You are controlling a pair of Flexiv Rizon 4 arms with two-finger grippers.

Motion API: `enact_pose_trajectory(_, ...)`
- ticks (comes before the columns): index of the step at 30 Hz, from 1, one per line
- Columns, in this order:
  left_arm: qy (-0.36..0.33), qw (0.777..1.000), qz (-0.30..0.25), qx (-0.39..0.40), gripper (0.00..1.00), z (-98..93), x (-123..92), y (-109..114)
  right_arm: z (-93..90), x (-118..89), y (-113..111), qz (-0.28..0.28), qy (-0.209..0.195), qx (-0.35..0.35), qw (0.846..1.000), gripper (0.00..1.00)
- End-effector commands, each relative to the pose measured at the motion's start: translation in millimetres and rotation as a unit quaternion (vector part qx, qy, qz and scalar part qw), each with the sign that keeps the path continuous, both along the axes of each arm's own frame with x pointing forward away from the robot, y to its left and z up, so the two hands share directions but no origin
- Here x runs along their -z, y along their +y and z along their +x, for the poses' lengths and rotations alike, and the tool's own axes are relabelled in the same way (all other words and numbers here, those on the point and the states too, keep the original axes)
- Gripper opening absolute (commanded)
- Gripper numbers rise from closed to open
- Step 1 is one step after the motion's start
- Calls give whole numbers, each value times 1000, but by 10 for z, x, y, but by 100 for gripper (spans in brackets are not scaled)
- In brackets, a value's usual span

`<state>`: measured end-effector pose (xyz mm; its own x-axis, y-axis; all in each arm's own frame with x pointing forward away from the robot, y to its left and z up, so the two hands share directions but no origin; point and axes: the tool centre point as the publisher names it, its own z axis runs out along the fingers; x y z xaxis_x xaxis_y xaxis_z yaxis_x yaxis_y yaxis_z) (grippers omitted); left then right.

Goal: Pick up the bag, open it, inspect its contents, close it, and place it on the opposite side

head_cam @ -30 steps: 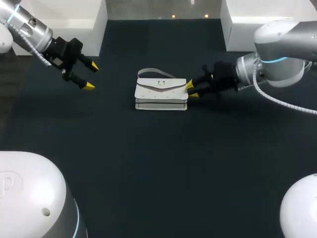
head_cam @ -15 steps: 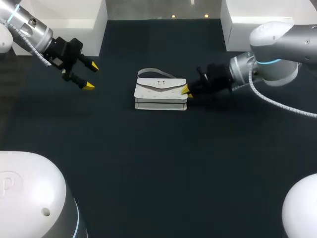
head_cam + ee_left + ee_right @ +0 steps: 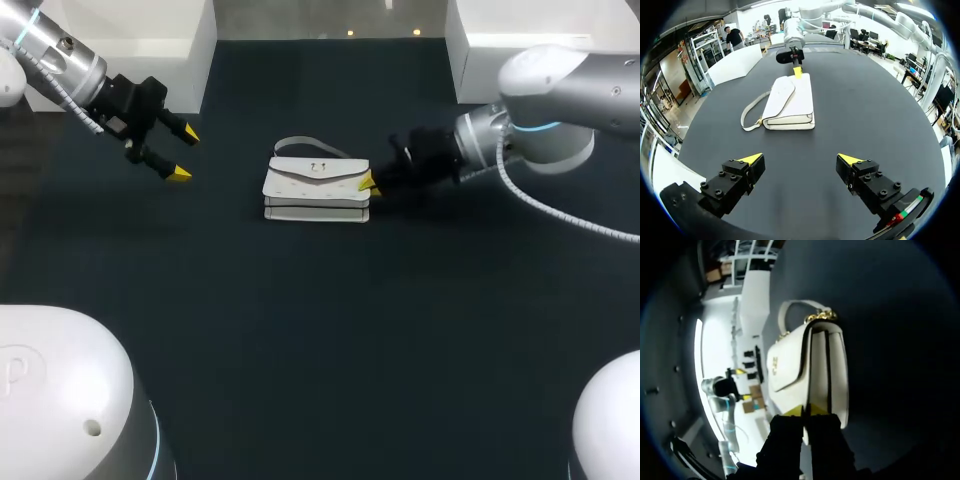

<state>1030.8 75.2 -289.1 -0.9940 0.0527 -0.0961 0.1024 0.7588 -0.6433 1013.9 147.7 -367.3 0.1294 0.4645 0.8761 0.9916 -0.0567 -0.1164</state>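
Bag: one small white handbag with an envelope-style flap, closed, and a small metal clasp at the flap's point. The body is built of stacked gusset layers, seen as parallel bands along its near edge. A thin pale strap with gold chain links at its attachment loops out flat from the far edge, toward 11 o'clock. The bag lies flat, flap side up, long axis running 9 to 3 o'clock, on the dark table, just toward 12 o'clock of its centre.
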Motion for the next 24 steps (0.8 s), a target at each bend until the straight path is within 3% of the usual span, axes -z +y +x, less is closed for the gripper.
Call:
enact_pose_trajectory(1,-1,1000,-1,0,100,0,9,0,45,19,91,2,0,-6,1000,0)
enact_pose_trajectory(15,-1,1000,-1,0,100,0,9,0,52,22,253,-5,-8,-6,1000,0)
enact_pose_trajectory(24,-1,1000,-1,0,100,0,9,0,126,-20,124,-9,-14,7,1000,0)
